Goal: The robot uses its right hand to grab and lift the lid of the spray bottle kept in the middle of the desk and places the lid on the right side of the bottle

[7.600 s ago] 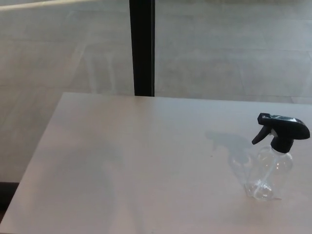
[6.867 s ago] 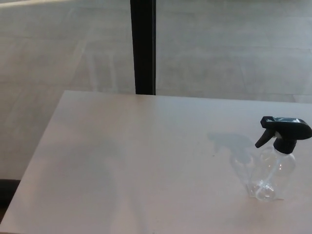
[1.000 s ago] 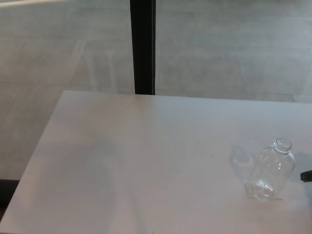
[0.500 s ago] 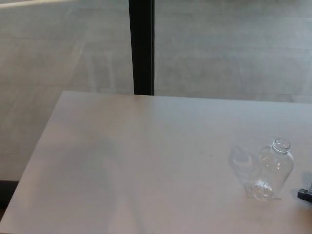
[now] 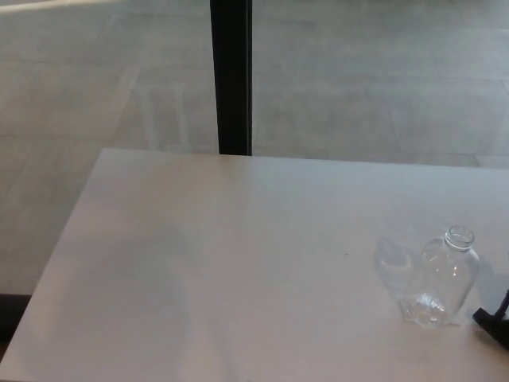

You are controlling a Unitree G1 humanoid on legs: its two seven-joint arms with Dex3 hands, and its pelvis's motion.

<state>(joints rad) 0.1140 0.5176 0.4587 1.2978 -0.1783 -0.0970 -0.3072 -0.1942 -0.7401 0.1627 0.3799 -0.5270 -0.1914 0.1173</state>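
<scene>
A pale, matte white table (image 5: 238,263) fills the lower part of the frame, its near edge cut off at the bottom. At the lower right edge, a black object (image 5: 495,321) pokes into the picture; it is too cropped to tell whether it is the spray lid or part of a hand. Just left of it stands the clear plastic spray bottle (image 5: 443,277), upright, its neck open and uncapped. Neither hand shows clearly. Beyond the table, a black vertical post (image 5: 231,76) rises against grey floor (image 5: 382,79).
</scene>
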